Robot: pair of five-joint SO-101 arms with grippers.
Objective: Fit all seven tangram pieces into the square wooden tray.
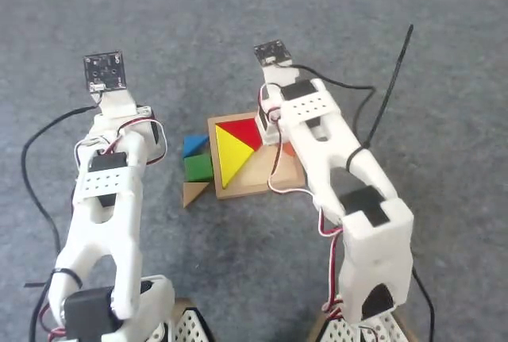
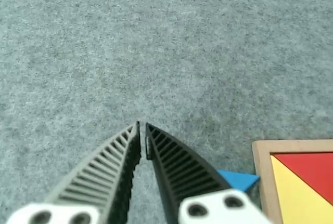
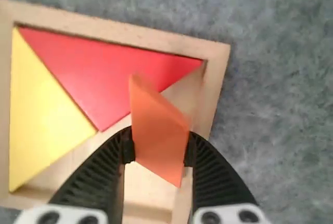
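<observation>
Right gripper (image 3: 156, 148) pinched an orange piece (image 3: 156, 130) between its ribbed fingers and held it tilted over the bare corner of the wooden tray (image 3: 216, 89), its upper edge overlapping the red triangle (image 3: 104, 78); whether it touched the tray floor could not be told. A yellow triangle (image 3: 41, 115) lay flush against the red one inside the tray. Outside the rim a blue piece (image 1: 194, 145), a green piece (image 1: 198, 169) and a tan triangle (image 1: 193, 193) sat in a column on the grey carpet (image 1: 238, 278). From above, the right arm (image 1: 341, 159) stretched across the tray's far side and hid most of the orange piece. The left arm (image 1: 107, 199) reached forward well clear of the tray, and the left gripper (image 2: 142, 125) had its fingers pressed together over carpet, near the blue piece.
</observation>
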